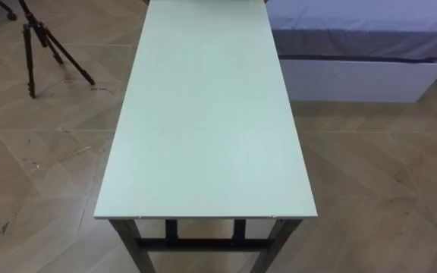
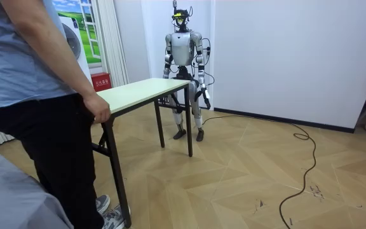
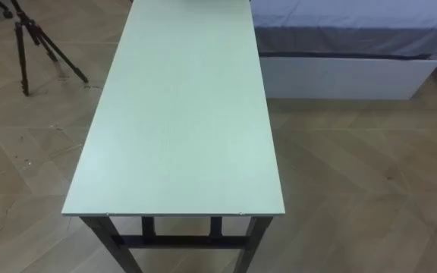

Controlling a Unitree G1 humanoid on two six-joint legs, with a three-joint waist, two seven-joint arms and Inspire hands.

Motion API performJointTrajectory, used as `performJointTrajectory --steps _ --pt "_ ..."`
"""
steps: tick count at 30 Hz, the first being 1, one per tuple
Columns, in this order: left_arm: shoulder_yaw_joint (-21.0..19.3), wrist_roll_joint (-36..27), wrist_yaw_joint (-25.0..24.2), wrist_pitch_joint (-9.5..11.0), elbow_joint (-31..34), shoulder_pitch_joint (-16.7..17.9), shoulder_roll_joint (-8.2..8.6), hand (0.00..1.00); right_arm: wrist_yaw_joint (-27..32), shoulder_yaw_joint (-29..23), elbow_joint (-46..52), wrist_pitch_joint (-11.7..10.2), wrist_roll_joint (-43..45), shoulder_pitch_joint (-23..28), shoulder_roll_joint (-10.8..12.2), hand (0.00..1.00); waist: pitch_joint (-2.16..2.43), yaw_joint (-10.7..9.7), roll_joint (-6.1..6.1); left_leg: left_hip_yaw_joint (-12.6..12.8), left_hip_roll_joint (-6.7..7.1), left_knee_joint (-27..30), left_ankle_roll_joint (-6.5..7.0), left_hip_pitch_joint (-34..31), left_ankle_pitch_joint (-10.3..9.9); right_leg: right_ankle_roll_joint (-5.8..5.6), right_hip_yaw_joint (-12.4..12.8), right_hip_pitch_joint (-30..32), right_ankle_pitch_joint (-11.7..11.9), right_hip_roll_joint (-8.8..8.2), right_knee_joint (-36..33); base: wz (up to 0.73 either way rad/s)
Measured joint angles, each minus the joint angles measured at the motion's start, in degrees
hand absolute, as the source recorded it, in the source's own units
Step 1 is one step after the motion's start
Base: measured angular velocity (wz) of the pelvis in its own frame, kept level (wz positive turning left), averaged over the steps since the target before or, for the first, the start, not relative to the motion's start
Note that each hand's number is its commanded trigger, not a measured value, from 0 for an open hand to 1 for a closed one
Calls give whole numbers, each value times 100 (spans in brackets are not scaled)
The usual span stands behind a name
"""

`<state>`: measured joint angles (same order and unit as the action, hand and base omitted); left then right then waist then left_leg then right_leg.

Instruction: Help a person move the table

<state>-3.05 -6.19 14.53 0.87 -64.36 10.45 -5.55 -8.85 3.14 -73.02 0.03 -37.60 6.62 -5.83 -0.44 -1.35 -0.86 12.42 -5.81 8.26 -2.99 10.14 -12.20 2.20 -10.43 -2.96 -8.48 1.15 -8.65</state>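
While level, one table [image 1: 203,114], one tripod [image 1: 40,42].

Silver-white robot [image 2: 183,54] with black joints and cables; person [image 2: 43,121] in blue shirt, black trousers.

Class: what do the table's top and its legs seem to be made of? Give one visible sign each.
Table top: probably laminated board; pale, smooth, matte, with a thin edge. Legs: likely painted metal; dark, slim, straight bars.

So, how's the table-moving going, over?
Left hand hanging by robot's side, right hand near table end. Person's hand on far end. Bed close alongside, tripod opposite.
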Motion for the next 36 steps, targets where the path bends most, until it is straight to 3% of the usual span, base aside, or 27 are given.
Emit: performJointTrajectory --steps 9,17,19,27,28,29,33,36 --pt "1 -3 -29 3 12 0 8 0 -21 9 5 1 -6 -2 -1 0 -1 9 5 3 7 0 0 -25 0 -3 15 13 -2 -5 2 0" --pt "-28 -386 -384 -2 12 7 -5 0 -364 10 -48 18 -48 4 -1 0 11 27 -8 2 7 1 0 -34 0 -5 11 12 -3 -12 8 1" --pt "-14 -1071 -656 -10 13 20 -14 0 -454 7 -32 18 -91 16 -2 0 18 28 -3 2 7 1 0 -23 0 -5 2 13 -3 -12 12 -2" --pt "1 -2599 -1592 -179 58 -66 -47 0 -751 -7 283 141 -440 45 -74 0 34 33 42 120 3 15 0 -56 0 -5 4 45 -3 -12 -9 0" --pt "1 -2841 -1694 -224 195 -64 -48 0 -792 -14 565 166 -597 113 -91 0 58 27 27 116 5 19 0 -72 0 -5 12 93 -2 -15 -27 0" --pt "34 -3127 -1819 -234 323 -64 -59 0 -893 -15 838 210 -830 182 -122 0 43 30 57 116 5 21 0 -92 0 -5 1 107 0 -19 -32 0" --pt "119 -3834 -2228 -243 554 -72 -107 0 -1226 -123 1540 259 -1147 386 -135 0 52 24 79 119 5 45 0 -87 0 -6 -9 98 0 -19 -40 0" --pt "412 -4474 -2418 -341 773 -22 -211 0 -1442 -115 2091 327 -1271 603 -138 0 54 8 99 136 -1 50 0 -121 0 -5 -21 115 0 -17 -24 0"
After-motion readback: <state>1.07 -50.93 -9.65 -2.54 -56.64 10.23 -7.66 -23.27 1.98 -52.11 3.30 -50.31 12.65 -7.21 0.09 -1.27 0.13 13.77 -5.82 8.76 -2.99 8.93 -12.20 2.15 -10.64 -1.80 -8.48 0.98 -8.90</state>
